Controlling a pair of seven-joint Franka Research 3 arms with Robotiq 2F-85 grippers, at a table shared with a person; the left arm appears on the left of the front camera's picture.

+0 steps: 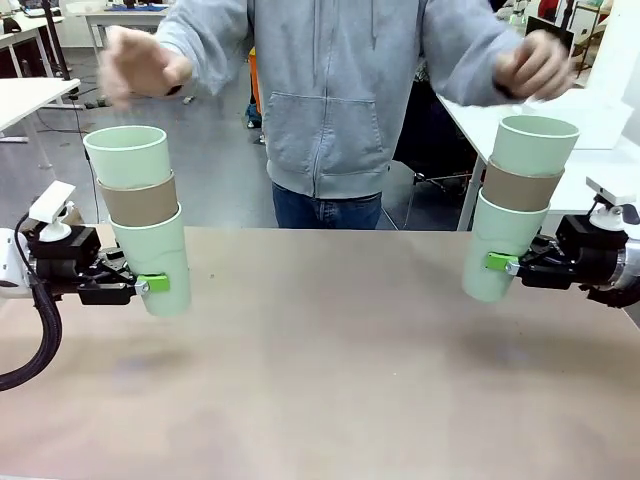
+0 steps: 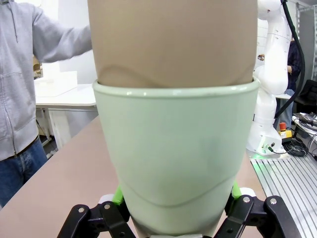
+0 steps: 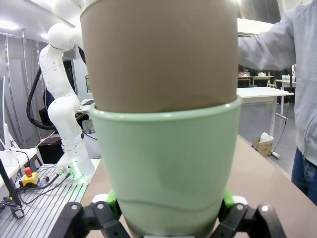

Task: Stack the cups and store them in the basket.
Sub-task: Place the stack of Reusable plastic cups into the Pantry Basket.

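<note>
Left end effector (image 1: 150, 285) is clenched on the btm mint cup of the left stack (image 1: 140, 215). The stack is mint, tan, mint, nested, w/ its top leaning toward picture left. Right end effector (image 1: 505, 263) grips the btm cup of the right stack (image 1: 520, 200) the same way. Same colour order, top tilted toward the right edge. Both stacks hang clear of the surface (image 1: 330, 360), shadows under them, one near each side edge.

Around: person in grey hoodie (image 1: 340, 100) stands at the far edge, centre. One hand (image 1: 145, 68), blurred, is above the left stack; the other hand (image 1: 535, 65) is above the right stack. Neither touches a rim. White tables (image 1: 30, 95) stand behind on both sides.

Room: the middle of the surface btw the stacks is bare, likewise the near edge. In the left wrist view, green pads (image 2: 117, 196) press the mint cup (image 2: 176, 158) low on its sides. The tan cup (image 2: 173, 39) sits in it and blocks most of the view ahead.
</note>
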